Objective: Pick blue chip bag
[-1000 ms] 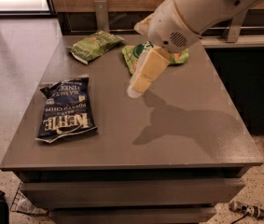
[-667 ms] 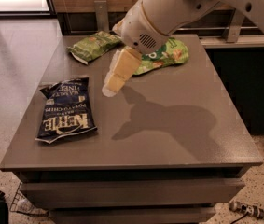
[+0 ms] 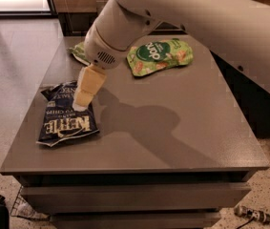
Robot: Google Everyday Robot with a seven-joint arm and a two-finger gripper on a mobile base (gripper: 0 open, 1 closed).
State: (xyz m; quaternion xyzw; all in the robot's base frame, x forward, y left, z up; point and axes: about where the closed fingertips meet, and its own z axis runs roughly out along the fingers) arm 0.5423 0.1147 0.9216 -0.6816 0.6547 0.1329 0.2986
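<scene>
Jaws spread or pressed together, I cannot tell from where I stand: the gripper [image 3: 80, 104] shows only as one cream wedge, tapering downward. Its tip hangs over the upper right part of the blue chip bag [image 3: 67, 124], and whether it touches the foil is not clear. That bag lies flat near the left edge of the grey table [image 3: 182, 147], crinkled, with its white "KETTLE" lettering upside down from this side and its lower edge toward the front of the tabletop. The white arm [image 3: 201, 18] comes in from the upper right, bulky and rounded, and bends down to a vented wrist just above the gripper. It casts a broad dark shadow [image 3: 139, 125] across the middle of the table, to the right of the bag. Farther back, well apart from the blue bag, a light green pouch [image 3: 160, 56] with a dark green circle lies flat near the far edge. An olive-green bag [image 3: 77, 52] peeks out at the far left corner, mostly hidden behind the arm. Below the tabletop run grey drawer fronts [image 3: 134, 197].
</scene>
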